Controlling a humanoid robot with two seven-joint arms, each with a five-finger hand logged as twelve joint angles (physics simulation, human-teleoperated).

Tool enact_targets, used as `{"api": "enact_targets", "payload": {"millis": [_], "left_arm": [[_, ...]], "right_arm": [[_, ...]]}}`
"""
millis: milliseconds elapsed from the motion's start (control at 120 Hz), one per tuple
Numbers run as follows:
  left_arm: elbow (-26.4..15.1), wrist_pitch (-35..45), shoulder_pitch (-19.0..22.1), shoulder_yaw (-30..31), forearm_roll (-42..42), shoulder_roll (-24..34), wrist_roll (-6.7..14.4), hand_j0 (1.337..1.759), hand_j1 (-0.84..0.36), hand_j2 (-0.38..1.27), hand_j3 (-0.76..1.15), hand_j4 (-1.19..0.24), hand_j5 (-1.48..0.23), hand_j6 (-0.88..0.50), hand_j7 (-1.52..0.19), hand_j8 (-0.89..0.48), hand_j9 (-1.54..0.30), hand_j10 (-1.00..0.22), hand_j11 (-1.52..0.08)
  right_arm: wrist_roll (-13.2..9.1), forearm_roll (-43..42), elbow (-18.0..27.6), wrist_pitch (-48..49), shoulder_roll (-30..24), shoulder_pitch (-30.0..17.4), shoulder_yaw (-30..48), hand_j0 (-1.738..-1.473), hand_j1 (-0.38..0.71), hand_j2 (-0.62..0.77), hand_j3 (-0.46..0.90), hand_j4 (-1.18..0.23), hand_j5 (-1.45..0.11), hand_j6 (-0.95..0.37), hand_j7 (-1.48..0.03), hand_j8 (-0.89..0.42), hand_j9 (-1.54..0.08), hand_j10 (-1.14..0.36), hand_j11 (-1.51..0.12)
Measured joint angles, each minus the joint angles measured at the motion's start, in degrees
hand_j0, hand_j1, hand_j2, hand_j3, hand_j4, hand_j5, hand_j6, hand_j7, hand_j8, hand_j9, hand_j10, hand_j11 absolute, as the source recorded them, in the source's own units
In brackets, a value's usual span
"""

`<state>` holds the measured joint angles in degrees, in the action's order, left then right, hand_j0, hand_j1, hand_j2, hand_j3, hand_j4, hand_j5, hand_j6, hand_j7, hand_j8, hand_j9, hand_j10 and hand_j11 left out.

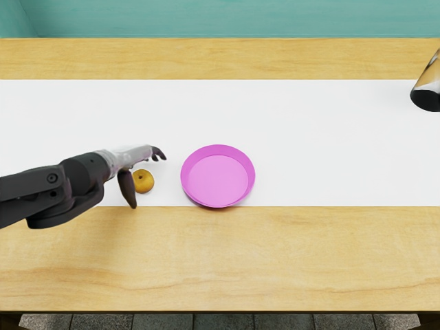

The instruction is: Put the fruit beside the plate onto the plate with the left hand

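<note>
Orange fruit (143,181) sits near the front edge of the table's white strip, just left of the pink plate (184,177), with my left hand (130,165) spread loosely around it, gripping nothing, so I judge the grasp comes next: close, lift, carry right.

On the table (220,261), a runner (309,124) bears the plate (217,177); the fruit (144,181) lies just left, the left hand (130,165) beside it.
</note>
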<state>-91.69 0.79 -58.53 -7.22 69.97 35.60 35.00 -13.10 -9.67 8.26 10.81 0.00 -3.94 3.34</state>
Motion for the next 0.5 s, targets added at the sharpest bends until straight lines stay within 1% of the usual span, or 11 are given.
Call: {"api": "enact_targets", "payload": {"millis": [217,358,500], "left_arm": [[-0.2,2.4,0.7,0.2,0.4,0.1,0.0,1.658,0.01,0.06,0.00,-0.29,-0.37,-0.29,-0.37,-0.29,-0.37,-0.29,-0.37],[-0.4,4.8,0.7,0.2,1.0,0.1,0.0,1.658,-0.01,0.06,0.00,-0.30,-0.39,-0.30,-0.39,-0.30,-0.39,-0.30,-0.39],[-0.6,6.9,1.7,0.6,1.9,0.1,0.0,1.658,-0.02,0.06,0.00,-0.31,-0.40,-0.31,-0.40,-0.31,-0.40,-0.31,-0.40]], "right_arm": [[0.0,0.0,0.0,0.0,0.0,-0.1,0.0,-1.658,-0.35,0.00,0.00,0.00,0.00,0.00,0.00,0.00,0.00,0.00,0.00],[0.0,0.0,0.0,0.0,0.0,-0.2,0.0,-1.658,-0.35,0.00,0.00,0.00,0.00,0.00,0.00,0.00,0.00,0.00,0.00],[0.0,0.0,0.0,0.0,0.0,-0.2,0.0,-1.658,-0.35,0.00,0.00,0.00,0.00,0.00,0.00,0.00,0.00,0.00,0.00]]}}
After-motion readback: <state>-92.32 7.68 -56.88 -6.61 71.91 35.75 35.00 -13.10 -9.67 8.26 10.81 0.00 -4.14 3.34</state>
